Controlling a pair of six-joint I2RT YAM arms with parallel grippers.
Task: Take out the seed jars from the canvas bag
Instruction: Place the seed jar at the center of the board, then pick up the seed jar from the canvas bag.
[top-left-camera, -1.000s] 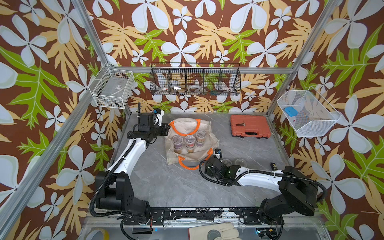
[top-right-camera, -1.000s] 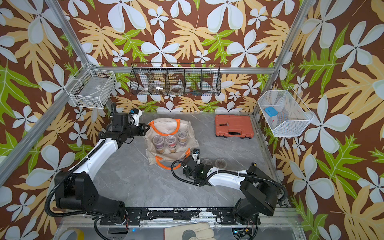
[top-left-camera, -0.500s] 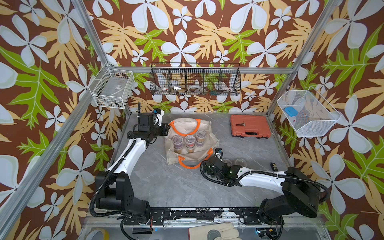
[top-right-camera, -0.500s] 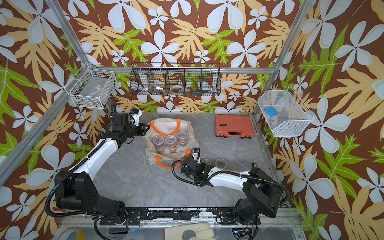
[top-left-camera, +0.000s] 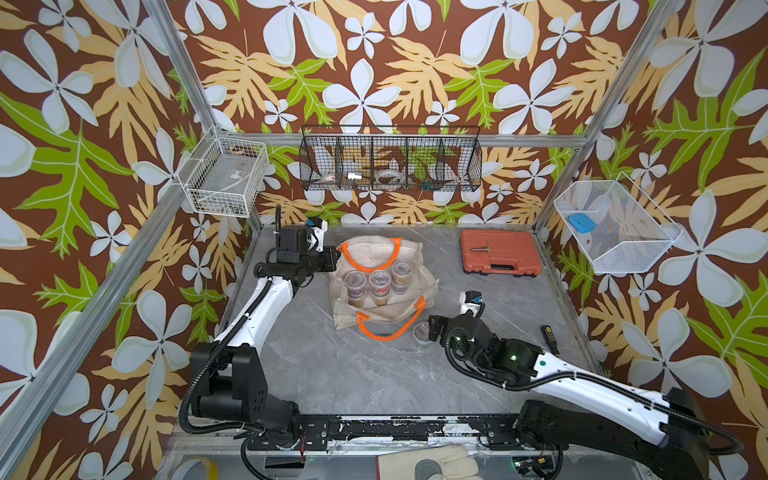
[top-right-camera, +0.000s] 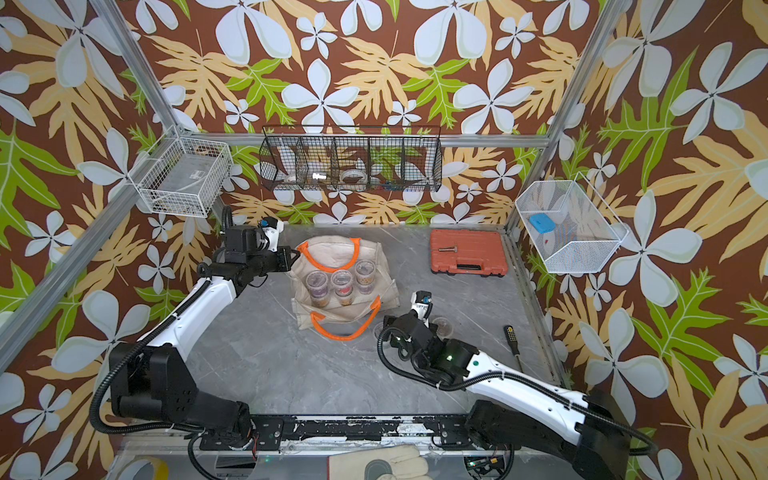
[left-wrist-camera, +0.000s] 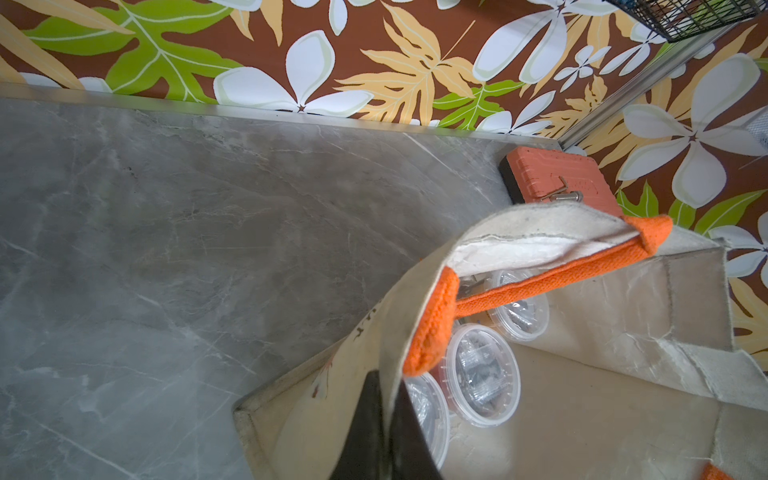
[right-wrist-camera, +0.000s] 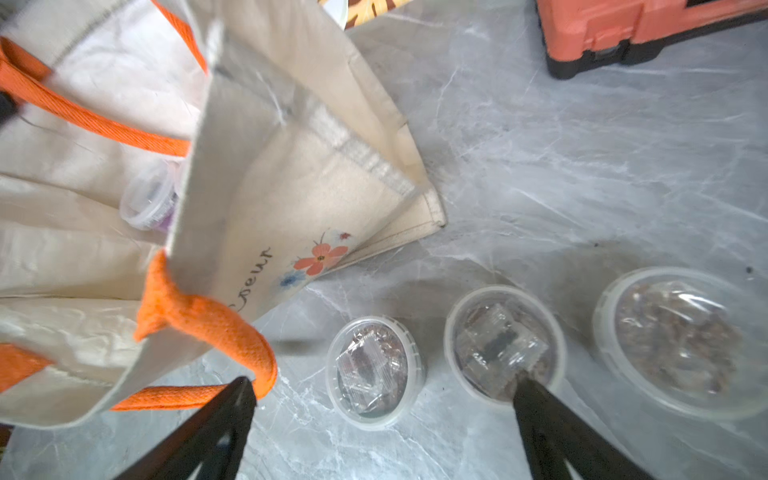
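At the near edge lie one pale work glove (top-left-camera: 424, 467) and one roll of tape (top-left-camera: 195, 470). Just beyond, the right gripper (right-wrist-camera: 384, 384) hangs wide open and empty, low above three jars (right-wrist-camera: 503, 357). They stand in a row on the table (top-left-camera: 353, 374) beside the bag's near corner. Each is clear and lidded, with its contents showing through. In both top views the arm hides most of this row. One black-handled screwdriver (top-left-camera: 549, 332) lies near the right edge, well apart from them.

The bag (top-left-camera: 386, 309), a beige cloth tote with two orange handles (top-left-camera: 390, 330), sits mid-table with its mouth open. Three more jars (top-left-camera: 380, 283) show inside it, side by side; whether others lie beneath them I cannot tell. At the bag's far left corner the left gripper (top-left-camera: 333, 254) is clamped tight on the cloth rim, next to the end of the far handle.

Farther back lies one closed orange-red tool case (top-left-camera: 500, 253). The table is grey with marble veining. Three wire baskets hang on the walls: a white one on the left (top-left-camera: 226, 183), a black one with compartments at the back (top-left-camera: 390, 160), and a white one on the right (top-left-camera: 615, 232). The walls (top-left-camera: 374, 62) carry brown paper with white flowers and green and tan leaves, between silver posts (top-left-camera: 187, 75).
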